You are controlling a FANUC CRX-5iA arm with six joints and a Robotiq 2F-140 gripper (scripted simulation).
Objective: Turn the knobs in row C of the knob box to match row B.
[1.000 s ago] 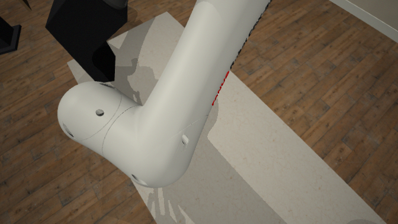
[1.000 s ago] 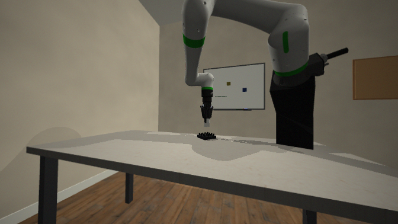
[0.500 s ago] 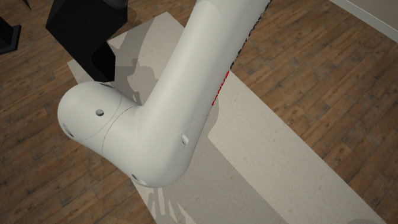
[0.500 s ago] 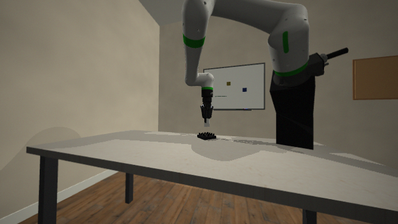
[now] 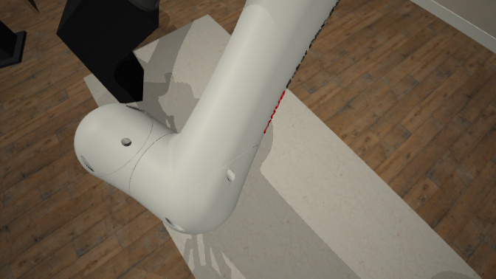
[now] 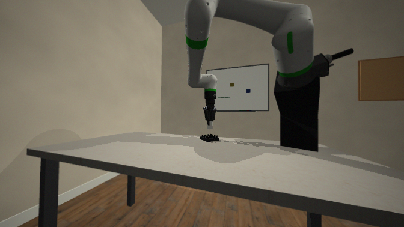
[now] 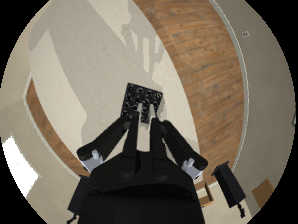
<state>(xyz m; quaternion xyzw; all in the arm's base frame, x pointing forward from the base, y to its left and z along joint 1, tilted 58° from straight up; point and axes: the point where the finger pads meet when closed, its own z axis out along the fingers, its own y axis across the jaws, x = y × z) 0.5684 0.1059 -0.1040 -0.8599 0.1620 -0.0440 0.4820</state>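
Wood-plank floor (image 5: 413, 85) (image 6: 186, 199) (image 7: 215, 65) runs past the long edges of the pale speckled table (image 5: 332, 184) (image 6: 150, 162) (image 7: 65, 55). Knob box (image 6: 210, 138) (image 7: 142, 98) sits on the table, well back from the near edge in the exterior view; wrist view has bare tabletop between it and the plank floor on the right. Top view: box and claw both hidden behind the white arm (image 5: 221, 111) (image 6: 255, 13).

Gripper (image 6: 210, 125) (image 7: 145, 109) points down above the box, visible air between fingertips and knobs in the exterior view. Claw narrow, slit of space between the pale pads (image 7: 140, 108), holding nothing. In the wrist view the pads cover part of the box, so which knob they line up with: can't tell.

Black pedestal (image 5: 103, 40) (image 6: 300, 120) is well apart from the box, off to the right in exterior.

Writing: red marking (image 5: 274, 112) on the arm, seen edge-on, unreadable. Knob names and line directions too small to read. Whiteboard (image 6: 240, 103) behind has a yellow square (image 6: 231, 84) and a blue square (image 6: 248, 90), no legible text

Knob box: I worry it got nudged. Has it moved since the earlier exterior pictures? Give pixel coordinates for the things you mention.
No, no visible shift: the knob box (image 6: 210, 139) (image 7: 142, 95) sits at the same place on the table (image 5: 332, 166) (image 6: 120, 159) (image 7: 70, 75).
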